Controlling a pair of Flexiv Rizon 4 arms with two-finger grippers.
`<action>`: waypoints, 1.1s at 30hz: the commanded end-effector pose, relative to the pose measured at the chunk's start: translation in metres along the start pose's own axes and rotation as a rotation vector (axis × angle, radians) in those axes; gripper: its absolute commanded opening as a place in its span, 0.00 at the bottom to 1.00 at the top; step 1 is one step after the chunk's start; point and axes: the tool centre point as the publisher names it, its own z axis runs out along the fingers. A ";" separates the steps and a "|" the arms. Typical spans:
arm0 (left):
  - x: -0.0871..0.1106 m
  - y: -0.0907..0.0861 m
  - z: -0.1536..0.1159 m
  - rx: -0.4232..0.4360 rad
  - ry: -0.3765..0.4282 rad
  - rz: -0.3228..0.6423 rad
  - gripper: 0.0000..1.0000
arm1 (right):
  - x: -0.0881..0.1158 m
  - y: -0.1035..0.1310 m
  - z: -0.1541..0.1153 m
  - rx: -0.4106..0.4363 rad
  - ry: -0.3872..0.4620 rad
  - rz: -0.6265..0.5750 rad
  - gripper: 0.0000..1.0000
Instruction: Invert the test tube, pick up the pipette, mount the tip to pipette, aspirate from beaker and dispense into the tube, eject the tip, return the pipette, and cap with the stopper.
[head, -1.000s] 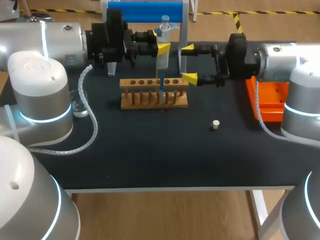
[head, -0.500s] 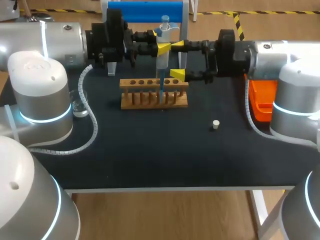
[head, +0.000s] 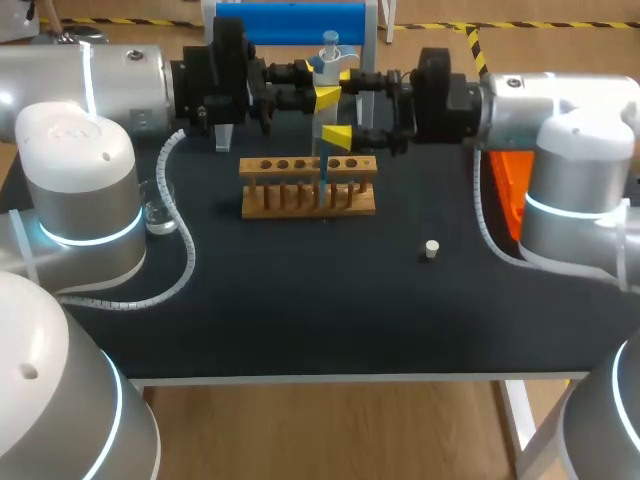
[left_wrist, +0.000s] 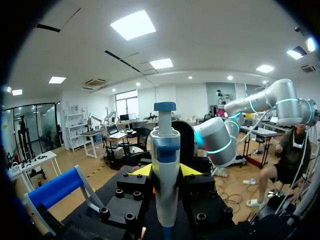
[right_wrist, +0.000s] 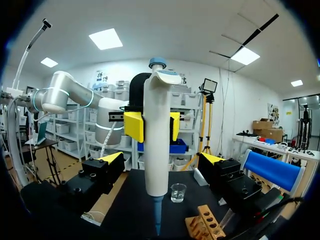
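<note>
My left end effector (head: 322, 97) clamped on the pipette (head: 328, 62), upper middle of frame, upright over the wooden rack (head: 308, 200), my right end effector (head: 342, 106) wide, flanking the pipette, stopper (head: 431, 249) right of centre on the bench (head: 300, 300).

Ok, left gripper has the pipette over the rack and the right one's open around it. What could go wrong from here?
1. The right gripper has its open fingers either side of the pipette, close to the left gripper clamped on it. Closing there may clash the yellow tips or twist the pipette.
2. The blue tip hangs in the air, clear of the wooden rack, so a sideways shove could bend it or knock it loose.
</note>
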 end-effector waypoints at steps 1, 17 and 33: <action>0.000 0.000 0.000 0.003 0.001 0.001 0.00 | -0.003 0.000 0.003 -0.002 0.000 -0.002 0.99; 0.000 0.000 0.000 0.003 0.001 0.001 0.00 | -0.005 0.002 0.018 -0.006 0.039 0.002 0.90; 0.000 0.000 0.000 0.003 0.001 0.001 0.00 | 0.001 0.003 0.022 -0.020 0.088 0.003 0.64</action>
